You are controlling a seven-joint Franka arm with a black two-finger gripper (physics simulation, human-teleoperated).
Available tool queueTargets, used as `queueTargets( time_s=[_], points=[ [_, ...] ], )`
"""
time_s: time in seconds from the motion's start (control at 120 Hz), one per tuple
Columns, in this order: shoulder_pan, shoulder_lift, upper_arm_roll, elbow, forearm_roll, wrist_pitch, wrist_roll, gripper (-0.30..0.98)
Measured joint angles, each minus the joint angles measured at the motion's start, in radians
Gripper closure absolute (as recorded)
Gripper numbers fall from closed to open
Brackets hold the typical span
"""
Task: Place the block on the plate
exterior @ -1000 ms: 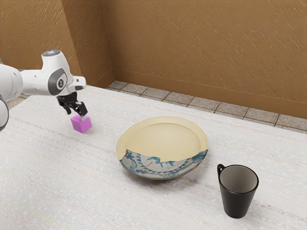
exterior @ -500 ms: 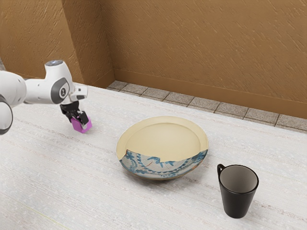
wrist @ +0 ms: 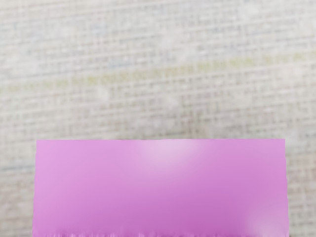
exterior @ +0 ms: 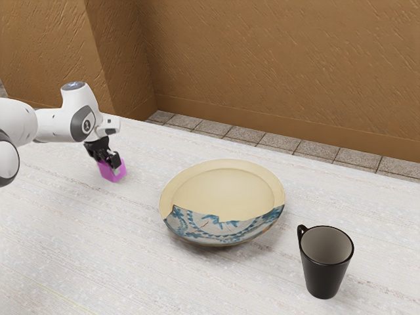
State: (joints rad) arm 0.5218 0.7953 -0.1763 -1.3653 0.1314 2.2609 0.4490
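At the exterior view's left, my black gripper (exterior: pixel 108 165) reaches down over the magenta block (exterior: pixel 112 173), its fingers against the block from two sides. The block rests on the table, its upper part partly hidden by the fingers. In the wrist view the block (wrist: pixel 160 187) lies large and close under my hand. The round plate (exterior: pixel 223 187), cream with a blue-patterned part, stands apart from the block, toward the exterior view's right.
A black mug (exterior: pixel 324 272) stands on the whitish table (exterior: pixel 85 243), nearer the camera than the plate and toward the exterior view's right. Behind the table are a tiled floor and a brown wall (exterior: pixel 275 72).
My hand has come down from above the block to around it, and the fingers have drawn in on it. The block, plate and mug have stayed in place.
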Motion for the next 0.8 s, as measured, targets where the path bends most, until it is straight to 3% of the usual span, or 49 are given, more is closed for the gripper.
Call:
queueTargets(
  time_s=[0.2, 0.308, 0.508, 0.658, 0.8],
  points=[
    [-0.055, -0.113, 0.006, -0.065, -0.018, -0.003, -0.002, 0.30],
    [-0.242, -0.255, 0.086, -0.183, -0.072, -0.005, -0.003, 0.30],
    [-0.495, -0.477, 0.107, -0.362, -0.130, -0.002, -0.014, 0.30],
    [-0.640, -0.490, 0.107, -0.404, -0.143, 0.005, -0.024, 0.30],
    [-0.684, -0.410, 0.106, -0.397, -0.146, 0.038, -0.035, 0.30]
  ],
)
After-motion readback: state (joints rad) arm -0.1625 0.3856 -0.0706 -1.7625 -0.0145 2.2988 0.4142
